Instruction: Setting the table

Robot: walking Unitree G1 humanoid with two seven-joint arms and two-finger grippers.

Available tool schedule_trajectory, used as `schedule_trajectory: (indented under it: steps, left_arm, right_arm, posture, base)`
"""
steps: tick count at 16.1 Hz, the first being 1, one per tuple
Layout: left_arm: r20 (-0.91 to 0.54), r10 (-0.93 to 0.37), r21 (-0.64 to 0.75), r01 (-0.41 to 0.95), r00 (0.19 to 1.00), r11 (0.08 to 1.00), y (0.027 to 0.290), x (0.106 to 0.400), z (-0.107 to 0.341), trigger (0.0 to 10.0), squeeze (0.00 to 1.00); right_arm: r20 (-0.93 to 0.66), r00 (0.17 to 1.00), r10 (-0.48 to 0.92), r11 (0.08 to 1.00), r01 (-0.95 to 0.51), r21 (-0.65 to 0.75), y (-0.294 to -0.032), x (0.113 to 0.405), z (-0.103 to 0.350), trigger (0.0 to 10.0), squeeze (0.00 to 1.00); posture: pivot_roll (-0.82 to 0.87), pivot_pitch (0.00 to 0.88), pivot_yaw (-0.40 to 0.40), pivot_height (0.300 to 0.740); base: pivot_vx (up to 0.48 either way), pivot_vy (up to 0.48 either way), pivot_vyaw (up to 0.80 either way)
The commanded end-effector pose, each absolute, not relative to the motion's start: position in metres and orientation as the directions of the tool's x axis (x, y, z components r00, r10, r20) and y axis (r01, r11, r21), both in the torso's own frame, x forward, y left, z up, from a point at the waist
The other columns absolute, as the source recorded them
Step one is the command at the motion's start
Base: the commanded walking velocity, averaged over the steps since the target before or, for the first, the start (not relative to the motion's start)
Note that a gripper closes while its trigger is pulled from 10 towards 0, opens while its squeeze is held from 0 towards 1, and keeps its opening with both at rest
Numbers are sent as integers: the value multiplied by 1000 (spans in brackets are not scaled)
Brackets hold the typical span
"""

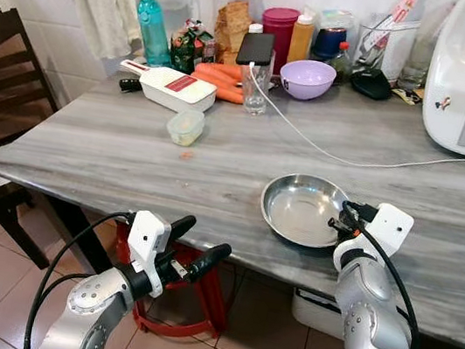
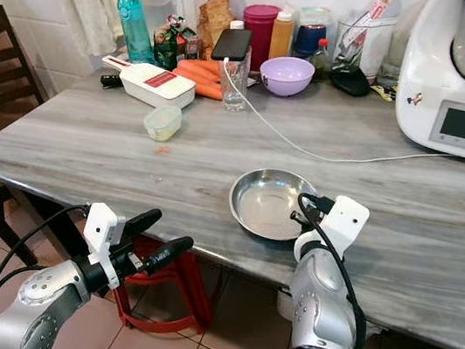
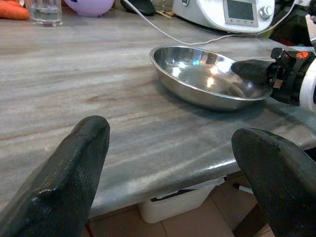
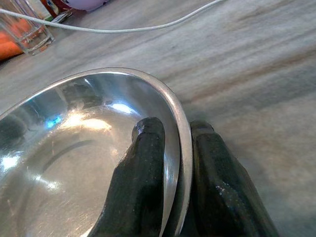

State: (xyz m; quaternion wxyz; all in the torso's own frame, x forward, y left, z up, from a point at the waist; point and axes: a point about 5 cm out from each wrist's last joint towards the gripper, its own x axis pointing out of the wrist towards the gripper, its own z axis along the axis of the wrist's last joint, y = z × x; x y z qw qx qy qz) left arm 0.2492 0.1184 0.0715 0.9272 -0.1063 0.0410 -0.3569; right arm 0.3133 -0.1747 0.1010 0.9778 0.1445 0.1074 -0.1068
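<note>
Right wrist view: right pincer clamps steel bowl rim; white cable beyond; left pincer open.

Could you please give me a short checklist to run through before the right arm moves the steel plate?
1. Right gripper pinches the steel plate rim, one finger inside, one outside: ok.
2. Plate is empty, nothing to spill: ok.
3. Plate sits flat on the marble table near its front edge: ok.
4. White cable lies beyond the plate, not touching it: ok.
5. Left gripper is open, in front of the table edge, apart from the plate: ok.
6. Firmness of grip: cannot tell.
</note>
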Motion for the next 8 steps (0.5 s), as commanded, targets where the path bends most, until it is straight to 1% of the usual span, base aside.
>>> schedule_trajectory:
  steps: [1,8]
  left_arm:
    - [-2,-675,-215,659,738,721,122,249,74,10000,0]
    - [-9,-689,-222,670,725,708,119,250,73,10000,0]
  right_arm:
    - [-245,955,-169,936,233,262,-170,316,102,10000,0]
    - [-219,961,-168,935,226,274,-172,313,100,10000,0]
  posture:
    - [-111,0,143,740]
    - [-112,0,150,740]
  base:
    - [0,0,0]
    - [0,0,0]
